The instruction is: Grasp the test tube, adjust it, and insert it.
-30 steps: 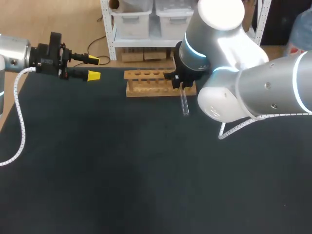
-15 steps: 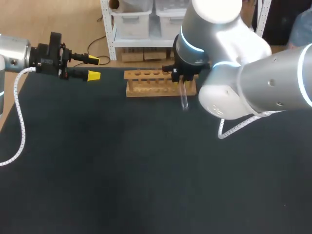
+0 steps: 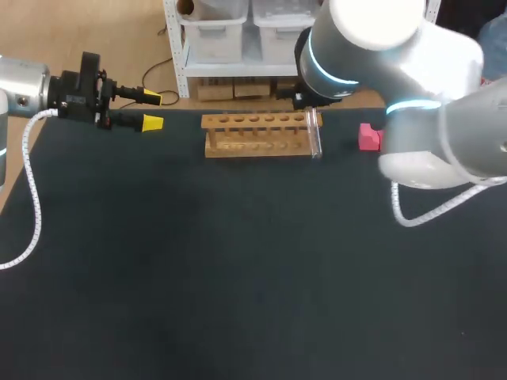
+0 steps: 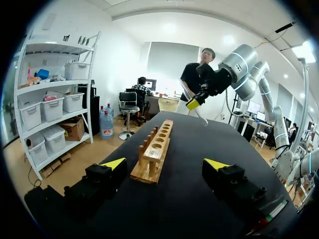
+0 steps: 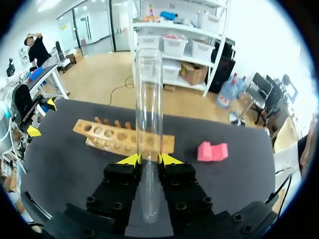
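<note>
Glass tube [image 5: 148, 99]: clamped between both fingers of right hand [image 5: 149, 159], jutting past the tips, at the right end of wooden rack [image 3: 255, 134] on black counter [image 3: 238, 277]. Pink block [image 3: 369, 136]: near rack's right end. Left hand [image 3: 151, 111]: fingers wide apart, at counter's far left edge.

**Black table in a bright, shelved workroom**

A black table [image 3: 238, 261] fills most of the head view. Beyond its far edge, in the upper left of the frame, lies a light wood-toned floor [image 3: 103, 32]. At top centre stands a white shelf unit [image 3: 176, 55] holding translucent storage bins [image 3: 212, 28], with cardboard boxes [image 3: 234, 87] beneath. The left wrist view shows white walls [image 4: 119, 55], ceiling lights [image 4: 169, 27] and an office chair [image 4: 128, 105].
</note>
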Controlling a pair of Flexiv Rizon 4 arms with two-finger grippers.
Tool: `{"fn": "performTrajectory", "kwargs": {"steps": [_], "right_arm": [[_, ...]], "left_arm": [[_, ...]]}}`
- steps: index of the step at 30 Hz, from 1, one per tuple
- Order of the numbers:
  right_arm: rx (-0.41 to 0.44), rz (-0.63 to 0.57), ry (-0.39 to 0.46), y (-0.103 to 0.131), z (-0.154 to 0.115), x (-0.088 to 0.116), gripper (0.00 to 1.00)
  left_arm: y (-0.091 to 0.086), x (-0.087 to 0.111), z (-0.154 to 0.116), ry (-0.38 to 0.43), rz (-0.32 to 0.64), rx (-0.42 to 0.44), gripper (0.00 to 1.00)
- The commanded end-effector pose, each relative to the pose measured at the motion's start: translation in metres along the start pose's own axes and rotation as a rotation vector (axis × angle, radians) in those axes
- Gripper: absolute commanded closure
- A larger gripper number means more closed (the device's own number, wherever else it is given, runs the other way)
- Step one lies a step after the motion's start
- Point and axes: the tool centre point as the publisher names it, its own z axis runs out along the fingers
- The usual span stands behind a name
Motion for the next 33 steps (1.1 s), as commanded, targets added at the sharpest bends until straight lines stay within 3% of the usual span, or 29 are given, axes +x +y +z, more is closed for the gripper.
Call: {"fn": "performTrajectory", "kwargs": {"steps": [1, 11, 21, 33], "right_arm": [[0.018, -0.017, -0.249, -0.006, -0.012, -0.005, 1.00], [0.093, -0.078, -0.354, -0.013, -0.023, -0.029, 1.00], [0.089, -0.083, -0.461, -0.017, -0.029, -0.046, 1.00], [0.075, -0.081, -0.473, -0.017, -0.030, -0.048, 1.00]], "left_arm": [[0.000, 0.001, 0.000, -0.001, 0.002, 0.000, 0.00], [0.000, 0.001, 0.000, -0.001, 0.002, 0.000, 0.00], [0.000, 0.001, 0.000, -0.001, 0.002, 0.000, 0.00], [0.000, 0.001, 0.000, -0.001, 0.002, 0.000, 0.00]]}}
